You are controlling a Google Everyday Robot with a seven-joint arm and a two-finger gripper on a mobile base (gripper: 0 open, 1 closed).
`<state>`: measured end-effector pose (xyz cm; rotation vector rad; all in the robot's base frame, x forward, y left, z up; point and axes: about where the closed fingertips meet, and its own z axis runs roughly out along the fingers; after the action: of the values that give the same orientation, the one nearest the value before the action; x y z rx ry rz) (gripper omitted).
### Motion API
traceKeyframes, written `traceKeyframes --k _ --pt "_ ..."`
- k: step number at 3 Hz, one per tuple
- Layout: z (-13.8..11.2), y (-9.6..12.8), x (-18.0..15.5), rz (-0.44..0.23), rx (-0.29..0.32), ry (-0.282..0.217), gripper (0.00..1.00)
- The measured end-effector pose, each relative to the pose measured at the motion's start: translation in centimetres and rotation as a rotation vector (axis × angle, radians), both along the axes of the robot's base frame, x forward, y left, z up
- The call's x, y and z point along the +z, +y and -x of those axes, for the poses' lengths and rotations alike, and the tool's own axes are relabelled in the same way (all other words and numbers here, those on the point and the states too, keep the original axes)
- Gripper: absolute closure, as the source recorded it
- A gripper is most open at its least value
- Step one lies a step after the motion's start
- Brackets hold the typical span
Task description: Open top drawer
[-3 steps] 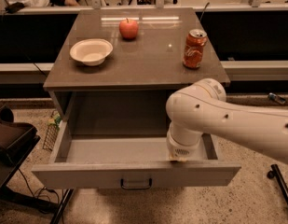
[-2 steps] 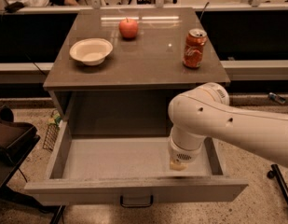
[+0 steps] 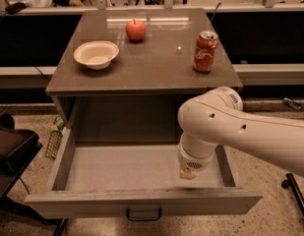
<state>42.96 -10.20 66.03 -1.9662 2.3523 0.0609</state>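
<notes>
The top drawer (image 3: 141, 200) of the grey cabinet stands pulled far out toward me. Its pale grey speckled inside (image 3: 122, 166) is bare, and its small black bar handle (image 3: 143, 214) sits at the centre of the front panel. My white arm (image 3: 240, 132) reaches in from the right over the drawer's right half. My gripper (image 3: 188, 173) hangs at the arm's end, low inside the drawer near its front right, behind the front panel and right of the handle.
On the cabinet top (image 3: 156, 68) stand a white bowl (image 3: 96, 54) at the left, a red apple (image 3: 136, 29) at the back and an orange soda can (image 3: 205, 50) at the right. A dark chair (image 3: 11, 146) stands left of the drawer.
The drawer has slid further out toward me, with most of that travel early on. My arm's end has come forward with the drawer front.
</notes>
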Motion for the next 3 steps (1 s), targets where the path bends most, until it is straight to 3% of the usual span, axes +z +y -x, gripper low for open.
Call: traceKeyframes --k 2,3 --pt "0.10 -0.08 0.14 0.003 0.000 -0.003 0.13" --pt "0.11 -0.11 0.21 0.004 0.000 -0.004 0.00"
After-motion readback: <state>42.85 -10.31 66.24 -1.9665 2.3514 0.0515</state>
